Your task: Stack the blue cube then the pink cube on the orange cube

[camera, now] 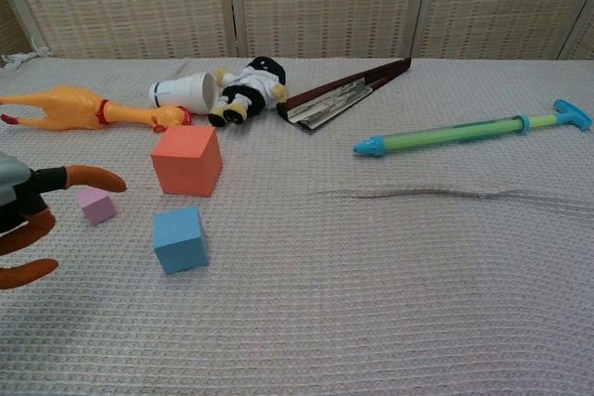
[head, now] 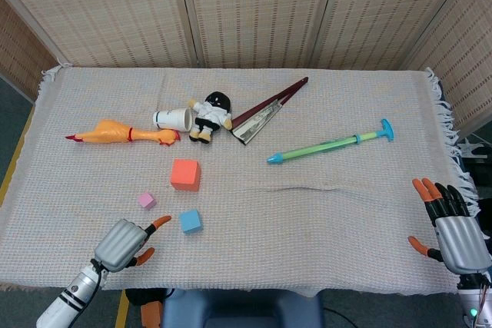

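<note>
The orange cube (head: 185, 174) (camera: 187, 160) sits left of the cloth's middle. In front of it lies the smaller blue cube (head: 191, 221) (camera: 180, 239), and the small pink cube (head: 147, 200) (camera: 96, 204) lies to its left. My left hand (head: 125, 242) (camera: 28, 224) hovers open near the front edge, just left of the blue cube, fingers spread toward it and touching nothing. My right hand (head: 450, 227) is open and empty at the front right corner, seen only in the head view.
Behind the cubes lie a rubber chicken (head: 123, 134), a white cup (head: 173, 118), a small doll (head: 211, 116), a folded fan (head: 267, 110) and a green-blue water squirter (head: 332, 144). A ridge wrinkles the cloth (head: 307, 188) right of the middle.
</note>
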Robot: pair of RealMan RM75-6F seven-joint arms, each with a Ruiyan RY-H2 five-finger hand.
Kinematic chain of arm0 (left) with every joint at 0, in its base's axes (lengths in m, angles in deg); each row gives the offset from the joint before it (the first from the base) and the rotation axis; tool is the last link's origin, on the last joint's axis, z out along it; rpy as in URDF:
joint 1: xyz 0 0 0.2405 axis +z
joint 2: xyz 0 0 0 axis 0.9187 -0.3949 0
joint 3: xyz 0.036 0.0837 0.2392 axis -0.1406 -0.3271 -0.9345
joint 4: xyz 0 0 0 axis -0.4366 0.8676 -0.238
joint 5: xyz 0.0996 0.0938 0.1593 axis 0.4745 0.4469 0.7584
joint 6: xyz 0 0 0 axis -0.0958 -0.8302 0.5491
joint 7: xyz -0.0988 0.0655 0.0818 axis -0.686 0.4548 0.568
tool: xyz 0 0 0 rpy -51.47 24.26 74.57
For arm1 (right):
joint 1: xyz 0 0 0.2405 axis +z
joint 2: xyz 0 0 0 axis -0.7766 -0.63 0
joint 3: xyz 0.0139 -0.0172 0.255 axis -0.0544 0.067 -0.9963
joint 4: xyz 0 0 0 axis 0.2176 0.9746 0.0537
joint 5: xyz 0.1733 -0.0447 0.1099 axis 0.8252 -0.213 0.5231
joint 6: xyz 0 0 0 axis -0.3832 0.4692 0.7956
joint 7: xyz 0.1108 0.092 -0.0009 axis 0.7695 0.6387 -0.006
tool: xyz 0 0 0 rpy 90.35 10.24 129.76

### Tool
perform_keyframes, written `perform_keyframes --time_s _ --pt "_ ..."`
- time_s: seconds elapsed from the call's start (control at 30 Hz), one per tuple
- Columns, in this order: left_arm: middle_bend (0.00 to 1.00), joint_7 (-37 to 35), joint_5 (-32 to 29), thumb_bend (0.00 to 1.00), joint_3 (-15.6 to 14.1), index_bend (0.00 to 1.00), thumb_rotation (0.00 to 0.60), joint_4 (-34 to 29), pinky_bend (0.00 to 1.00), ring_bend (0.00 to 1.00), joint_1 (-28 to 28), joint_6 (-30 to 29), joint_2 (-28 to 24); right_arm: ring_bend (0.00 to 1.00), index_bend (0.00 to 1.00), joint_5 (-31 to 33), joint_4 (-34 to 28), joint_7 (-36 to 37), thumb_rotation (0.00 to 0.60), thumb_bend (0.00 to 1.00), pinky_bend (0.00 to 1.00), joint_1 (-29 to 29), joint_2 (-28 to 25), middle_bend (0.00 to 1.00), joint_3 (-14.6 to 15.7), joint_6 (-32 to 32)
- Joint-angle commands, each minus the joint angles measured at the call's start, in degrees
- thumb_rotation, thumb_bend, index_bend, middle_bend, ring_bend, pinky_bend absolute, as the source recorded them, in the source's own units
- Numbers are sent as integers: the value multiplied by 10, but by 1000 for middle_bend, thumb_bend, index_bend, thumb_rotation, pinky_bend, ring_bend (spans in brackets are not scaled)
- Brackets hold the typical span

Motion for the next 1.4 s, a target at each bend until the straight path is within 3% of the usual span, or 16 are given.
perform_keyframes --time_s 0.03,0.27,0.57,0.97,1.17,1.4 --pt "880 -7 11 357 9 156 600 28 996 916 -25 19 22 0 0 2 -1 -2 600 60 0 1 -1 0 1 -4" --pt "899 5 20 358 16 159 600 90 1000 944 -73 56 66 0 0 5 -5 -6 600 60 0 -1 -2 0 0 -3" --pt "901 38 33 355 17 157 600 160 1000 948 -99 50 108 0 0 6 -8 -2 600 60 0 -5 -8 0 -1 2" --pt "911 59 29 357 9 170 600 200 1000 948 -123 55 132 0 0 12 -11 -1 600 60 0 -8 -12 0 -3 2" --pt "906 36 44 358 0 233 600 217 1000 953 -132 35 142 0 0 17 -11 -3 600 60 0 -7 -12 0 -4 -4" --pt "905 2 55 354 -9 417 600 255 1000 955 -139 12 162 0 0 18 -12 -5 600 60 0 -7 -13 0 -4 -5"
